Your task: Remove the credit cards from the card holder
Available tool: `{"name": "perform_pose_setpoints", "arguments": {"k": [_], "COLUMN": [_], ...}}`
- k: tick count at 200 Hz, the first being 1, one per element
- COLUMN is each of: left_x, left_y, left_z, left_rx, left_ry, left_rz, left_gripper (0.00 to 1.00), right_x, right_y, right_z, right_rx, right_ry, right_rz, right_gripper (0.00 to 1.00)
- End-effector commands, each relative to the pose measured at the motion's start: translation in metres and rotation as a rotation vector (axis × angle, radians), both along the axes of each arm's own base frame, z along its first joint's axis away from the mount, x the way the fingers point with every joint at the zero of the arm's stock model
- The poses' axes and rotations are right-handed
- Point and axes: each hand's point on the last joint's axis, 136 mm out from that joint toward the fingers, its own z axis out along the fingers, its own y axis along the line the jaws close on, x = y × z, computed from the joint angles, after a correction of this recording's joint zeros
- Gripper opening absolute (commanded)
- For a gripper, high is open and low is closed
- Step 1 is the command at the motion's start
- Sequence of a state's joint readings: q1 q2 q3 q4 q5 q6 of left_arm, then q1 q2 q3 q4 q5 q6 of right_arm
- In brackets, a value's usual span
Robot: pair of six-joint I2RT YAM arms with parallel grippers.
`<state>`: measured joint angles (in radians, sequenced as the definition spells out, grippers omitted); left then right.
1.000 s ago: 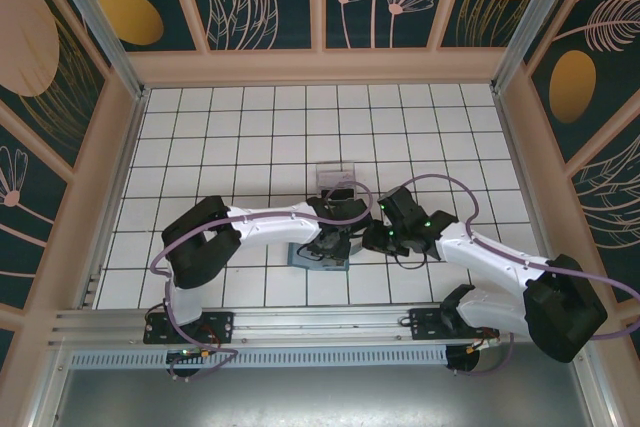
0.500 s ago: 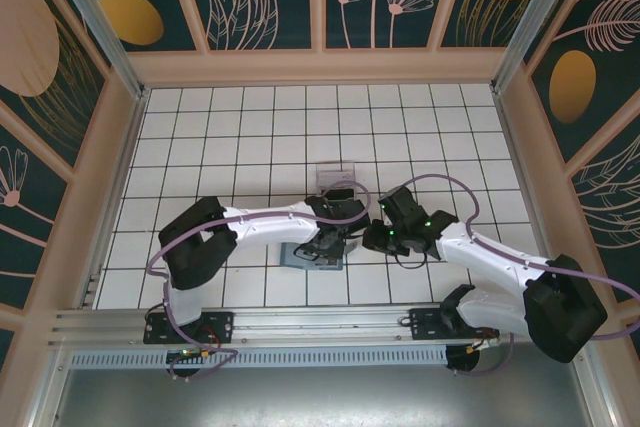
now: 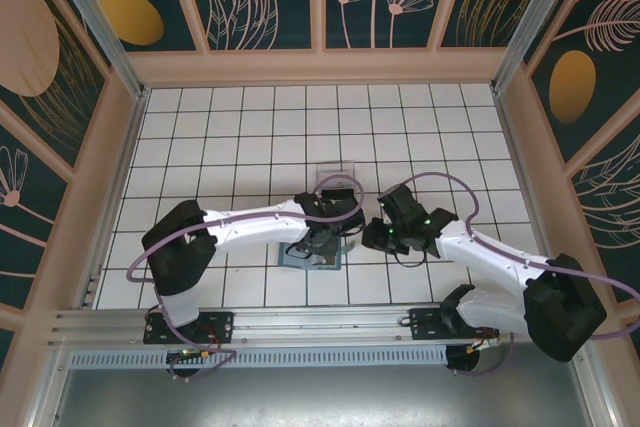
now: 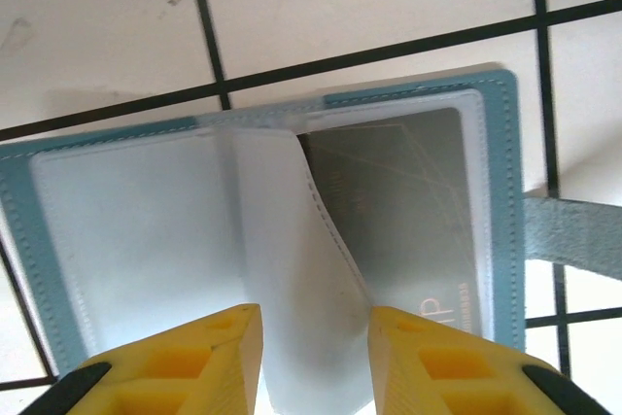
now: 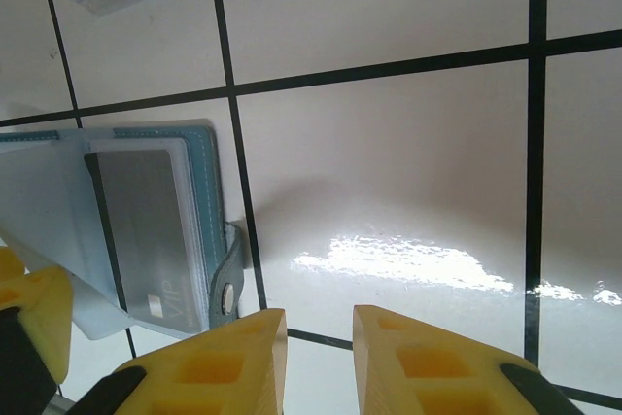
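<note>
The card holder (image 4: 126, 230) lies spread open, long side left-right; left claw (image 4: 313, 318) and right claw (image 5: 319, 318) both parted.

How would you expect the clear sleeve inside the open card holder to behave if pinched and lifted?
Probably floppy: the clear sleeve curls up off the card holder. Likely light and a bit slippery, being thin, glossy plastic. The grey card beside it lies flat, so it may be stiffer.
</note>
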<state>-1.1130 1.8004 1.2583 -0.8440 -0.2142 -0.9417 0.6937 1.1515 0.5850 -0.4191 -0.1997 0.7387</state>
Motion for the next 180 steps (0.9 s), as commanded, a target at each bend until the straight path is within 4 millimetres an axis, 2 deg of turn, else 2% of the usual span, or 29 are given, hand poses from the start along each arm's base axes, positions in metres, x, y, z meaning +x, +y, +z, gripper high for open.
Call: {"name": "perform_pose_setpoints", "arguments": {"k": [1, 50, 56, 84, 140, 172, 180], "left_x": [-0.004, -0.008, -0.008, -0.010, -0.016, -0.018, -0.015], "left_y": [0.022, 0.037, 0.038, 0.047, 0.066, 0.078, 0.072], "left_z": [0.007, 0.006, 0.014, 0.015, 0.006, 0.004, 0.005], "left_rx": [0.049, 0.077, 0.054, 0.064, 0.065, 0.057, 0.013], "left_ry": [-0.013, -0.023, -0.038, -0.045, -0.034, -0.028, -0.040], "left_rz": [0.026, 0.042, 0.044, 0.053, 0.065, 0.079, 0.082], "left_gripper": [0.33, 0.31, 0.31, 0.31, 0.30, 0.30, 0.30], "right_x": [0.005, 0.007, 0.008, 0.008, 0.010, 0.011, 0.011], "right_y": [0.001, 0.008, 0.009, 0.013, 0.022, 0.035, 0.039], "right_z": [0.005, 0.009, 0.010, 0.010, 0.015, 0.016, 0.016], "right_rx": [-0.019, -0.021, -0.020, -0.030, -0.042, -0.048, -0.049], "right_ry": [-0.012, -0.013, -0.015, -0.012, -0.013, -0.008, -0.005], "right_rz": [0.000, 0.010, 0.011, 0.019, 0.026, 0.048, 0.056], "right_gripper": [0.25, 0.25, 0.25, 0.25, 0.25, 0.25, 0.25]}}
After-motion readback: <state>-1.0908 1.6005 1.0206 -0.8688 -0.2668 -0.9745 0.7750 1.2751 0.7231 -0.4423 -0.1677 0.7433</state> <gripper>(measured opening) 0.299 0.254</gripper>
